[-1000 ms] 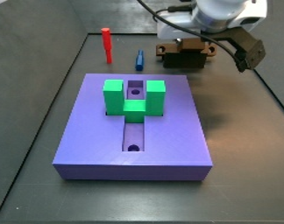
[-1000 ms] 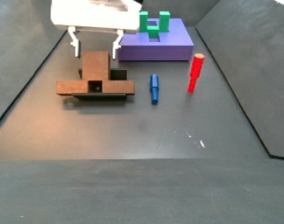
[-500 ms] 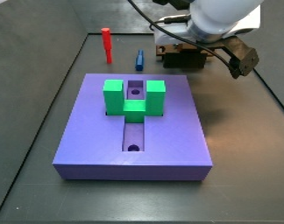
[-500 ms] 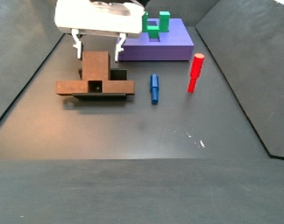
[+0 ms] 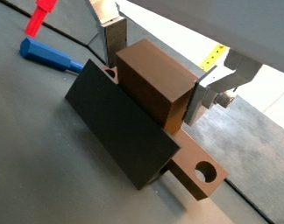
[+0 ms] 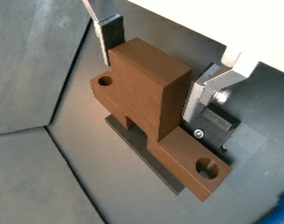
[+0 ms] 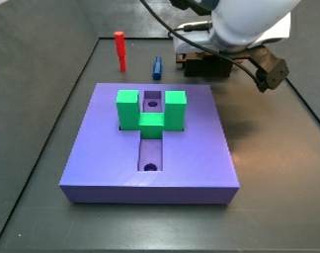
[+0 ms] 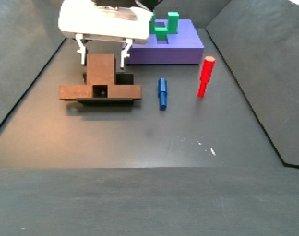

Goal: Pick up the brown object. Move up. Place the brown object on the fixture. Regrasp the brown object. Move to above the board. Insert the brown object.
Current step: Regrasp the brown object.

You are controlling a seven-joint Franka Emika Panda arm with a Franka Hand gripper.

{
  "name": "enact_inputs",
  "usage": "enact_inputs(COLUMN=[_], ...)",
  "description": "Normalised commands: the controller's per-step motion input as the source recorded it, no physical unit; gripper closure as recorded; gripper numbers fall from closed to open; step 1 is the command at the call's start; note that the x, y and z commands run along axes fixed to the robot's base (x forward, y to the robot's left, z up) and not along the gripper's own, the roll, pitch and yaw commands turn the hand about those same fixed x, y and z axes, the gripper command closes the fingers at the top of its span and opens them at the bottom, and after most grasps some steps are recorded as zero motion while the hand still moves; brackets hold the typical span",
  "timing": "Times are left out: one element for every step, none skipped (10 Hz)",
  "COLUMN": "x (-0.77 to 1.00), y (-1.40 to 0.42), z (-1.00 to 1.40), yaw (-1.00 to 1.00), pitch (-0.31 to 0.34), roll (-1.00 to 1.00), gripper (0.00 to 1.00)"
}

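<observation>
Brown object (image 8: 101,70): lying on the fixture (image 8: 80,93). Claw (image 6: 162,79): open, fingers (image 6: 204,91) straddling the brown object. Board (image 7: 149,146): on the counter (image 8: 152,157), well apart.

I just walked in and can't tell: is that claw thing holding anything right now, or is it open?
Gripper: open, its fingers straddling the brown object on the fixture, not clamped on it.

the tool (image 8: 101,53) hangs low at the arm's end, its silver fingers (image 5: 110,37) spread apart, pointing down.
</observation>
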Motion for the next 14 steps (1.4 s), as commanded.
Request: enact_inputs(x=[0.06,0.06,0.05,0.05,0.02,0.02,0.0,0.0,0.0,0.0,0.0,0.0,0.0,0.0], y=[0.0,0.0,0.0,0.05,0.04,0.03,0.03,0.0,0.01,0.0,0.0,0.0,0.0,0.0], z=[-0.09,-0.03,-0.01,0.0,-0.01,-0.01,-0.02,-0.04,-0.01,0.0,0.0,0.0,0.0,0.0], yaw=[0.0,0.0,0.0,0.0,0.0,0.0,0.0,0.0,0.0,0.0,0.0,0.0,0.0,0.0], pitch=[0.0,0.0,0.0,0.009,0.0,0.0,0.0,0.0,0.0,0.0,0.0,0.0,0.0,0.0], roll=[0.14,0.15,0.08,0.0,-0.01,0.0,0.0,0.0,-0.08,-0.01,0.0,0.0,0.0,0.0], gripper=[0.0,0.0,0.0,0.0,0.0,0.0,0.0,0.0,0.0,0.0,0.0,1.0,1.0,1.0])
